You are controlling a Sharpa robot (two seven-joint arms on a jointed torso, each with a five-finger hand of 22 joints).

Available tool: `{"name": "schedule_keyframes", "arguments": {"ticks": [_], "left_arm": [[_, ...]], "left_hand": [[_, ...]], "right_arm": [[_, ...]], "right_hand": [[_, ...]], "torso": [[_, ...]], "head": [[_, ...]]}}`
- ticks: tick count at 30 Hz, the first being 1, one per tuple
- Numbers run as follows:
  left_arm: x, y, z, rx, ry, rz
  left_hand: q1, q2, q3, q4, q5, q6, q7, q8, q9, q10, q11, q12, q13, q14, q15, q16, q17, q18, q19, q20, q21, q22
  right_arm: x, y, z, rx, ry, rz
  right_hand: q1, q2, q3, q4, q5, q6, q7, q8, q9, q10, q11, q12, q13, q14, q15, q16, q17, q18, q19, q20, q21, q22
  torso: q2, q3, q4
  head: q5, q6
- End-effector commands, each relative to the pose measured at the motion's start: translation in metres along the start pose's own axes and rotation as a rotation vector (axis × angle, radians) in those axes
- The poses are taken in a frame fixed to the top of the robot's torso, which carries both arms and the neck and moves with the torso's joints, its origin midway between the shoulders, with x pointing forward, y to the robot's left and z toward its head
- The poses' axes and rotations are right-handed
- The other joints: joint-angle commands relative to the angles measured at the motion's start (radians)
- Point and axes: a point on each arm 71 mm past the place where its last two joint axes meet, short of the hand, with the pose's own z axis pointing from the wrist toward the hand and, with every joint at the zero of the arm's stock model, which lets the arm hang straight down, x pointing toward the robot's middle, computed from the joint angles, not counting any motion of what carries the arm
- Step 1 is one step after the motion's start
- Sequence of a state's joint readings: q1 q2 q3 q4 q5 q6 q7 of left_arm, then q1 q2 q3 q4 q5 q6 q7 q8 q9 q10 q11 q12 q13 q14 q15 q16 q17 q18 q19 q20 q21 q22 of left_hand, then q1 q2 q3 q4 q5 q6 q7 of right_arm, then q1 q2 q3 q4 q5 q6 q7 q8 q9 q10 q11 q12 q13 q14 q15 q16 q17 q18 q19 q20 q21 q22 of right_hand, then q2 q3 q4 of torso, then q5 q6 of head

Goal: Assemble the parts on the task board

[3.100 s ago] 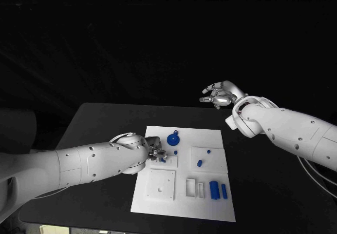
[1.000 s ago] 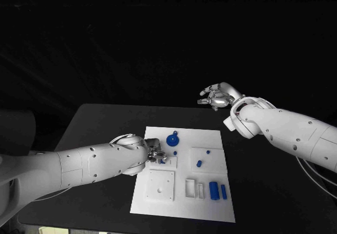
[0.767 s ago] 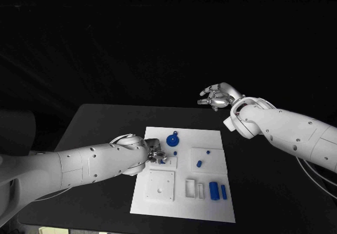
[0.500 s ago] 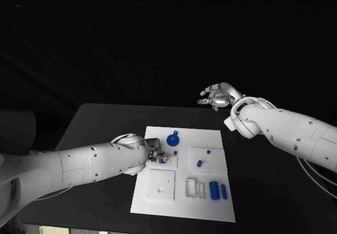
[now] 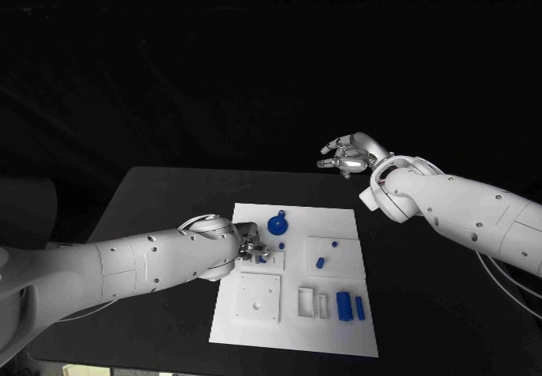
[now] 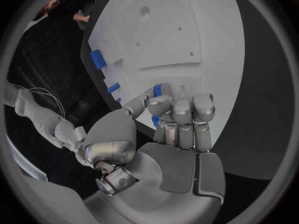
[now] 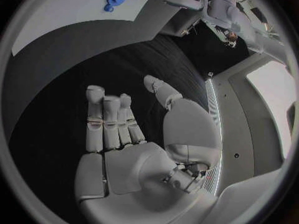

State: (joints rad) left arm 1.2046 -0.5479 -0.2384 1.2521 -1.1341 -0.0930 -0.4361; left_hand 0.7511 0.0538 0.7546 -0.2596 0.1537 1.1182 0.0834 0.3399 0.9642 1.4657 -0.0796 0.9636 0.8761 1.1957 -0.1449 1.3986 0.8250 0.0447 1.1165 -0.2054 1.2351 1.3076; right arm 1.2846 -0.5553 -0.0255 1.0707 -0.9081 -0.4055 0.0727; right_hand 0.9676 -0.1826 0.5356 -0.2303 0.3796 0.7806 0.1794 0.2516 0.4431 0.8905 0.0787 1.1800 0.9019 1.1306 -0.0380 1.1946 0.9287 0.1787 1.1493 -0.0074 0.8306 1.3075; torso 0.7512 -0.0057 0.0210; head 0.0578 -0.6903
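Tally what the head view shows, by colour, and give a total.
Blue parts: 7
White task board: 1
Silver robot hands, left robot hand and right robot hand: 2
Total: 10

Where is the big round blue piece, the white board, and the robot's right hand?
round blue piece (image 5: 278, 227), head view, on its disc.
task board (image 5: 339, 333), head view, on bare plate near its front edge.
right hand (image 5: 352, 153), head view, on its palm.
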Motion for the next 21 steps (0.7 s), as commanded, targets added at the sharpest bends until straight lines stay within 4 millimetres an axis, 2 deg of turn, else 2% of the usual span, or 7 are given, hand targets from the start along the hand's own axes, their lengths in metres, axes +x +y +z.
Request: {"name": "schedule_keyframes", "arguments": {"ticks": [1,10,13,21], "left_arm": [[0.0045,-0.0029,0.0006,0.012,0.031,0.007],[0.0054,-0.0046,0.0019,0.016,0.038,0.004],[0.0068,-0.0041,0.0024,0.015,0.047,0.003],[0.0079,-0.0047,0.0024,0.018,0.051,0.002]], "left_hand": [[-0.010,-0.003,0.003,0.007,0.003,0.121,-0.104,-0.005,-0.001,-0.055,-0.049,0.004,-0.001,0.079,-0.083,-0.004,0.001,0.106,-0.001,-0.068,0.005,0.011],[-0.018,-0.009,-0.002,0.018,-0.014,0.126,-0.104,-0.009,-0.003,-0.054,-0.049,0.007,-0.002,0.080,-0.082,-0.005,0.007,0.107,-0.003,-0.068,0.007,0.011],[-0.045,-0.027,-0.016,0.060,-0.102,0.130,-0.103,-0.014,-0.005,-0.055,-0.048,0.010,-0.004,0.080,-0.081,-0.008,0.014,0.107,-0.005,-0.067,0.008,0.008],[-0.046,-0.024,-0.016,0.064,-0.102,0.130,-0.104,-0.016,-0.005,-0.056,-0.049,0.011,-0.005,0.080,-0.082,-0.009,0.016,0.109,-0.006,-0.068,0.009,0.008]], "right_arm": [[0.0017,0.0012,-0.0001,-0.008,0.016,-0.007],[0.0015,0.0009,-0.0002,-0.007,0.016,-0.009],[0.0012,0.0006,-0.0004,-0.007,0.016,-0.009],[0.0007,0.0001,-0.0007,-0.005,0.016,-0.009]], "right_hand": [[0.003,0.009,0.002,-0.006,0.004,0.000,0.005,0.004,0.001,-0.001,-0.008,0.005,-0.001,0.004,-0.001,0.004,-0.001,0.083,0.000,-0.005,0.006,0.019],[0.002,0.009,0.001,-0.007,0.004,0.000,0.005,0.004,0.001,-0.001,-0.008,0.006,-0.003,0.004,-0.001,0.005,-0.002,0.083,0.000,-0.005,0.006,0.019],[0.002,0.009,0.001,-0.007,0.004,0.000,0.005,0.004,0.001,-0.001,-0.008,0.006,-0.003,0.004,-0.001,0.005,-0.002,0.083,0.000,-0.005,0.006,0.019],[0.002,0.009,0.001,-0.007,0.004,0.000,0.005,0.004,0.001,-0.001,-0.008,0.007,-0.004,0.005,-0.001,0.005,-0.002,0.083,0.001,-0.005,0.006,0.019]], "torso": [[0.000,0.0004,0.0001],[0.000,-0.0010,0.0008],[0.000,-0.0010,0.0005],[0.000,-0.0015,0.0012]], "head": [[-0.001,0.000],[-0.004,0.000],[-0.005,0.000],[-0.007,-0.001]]}}
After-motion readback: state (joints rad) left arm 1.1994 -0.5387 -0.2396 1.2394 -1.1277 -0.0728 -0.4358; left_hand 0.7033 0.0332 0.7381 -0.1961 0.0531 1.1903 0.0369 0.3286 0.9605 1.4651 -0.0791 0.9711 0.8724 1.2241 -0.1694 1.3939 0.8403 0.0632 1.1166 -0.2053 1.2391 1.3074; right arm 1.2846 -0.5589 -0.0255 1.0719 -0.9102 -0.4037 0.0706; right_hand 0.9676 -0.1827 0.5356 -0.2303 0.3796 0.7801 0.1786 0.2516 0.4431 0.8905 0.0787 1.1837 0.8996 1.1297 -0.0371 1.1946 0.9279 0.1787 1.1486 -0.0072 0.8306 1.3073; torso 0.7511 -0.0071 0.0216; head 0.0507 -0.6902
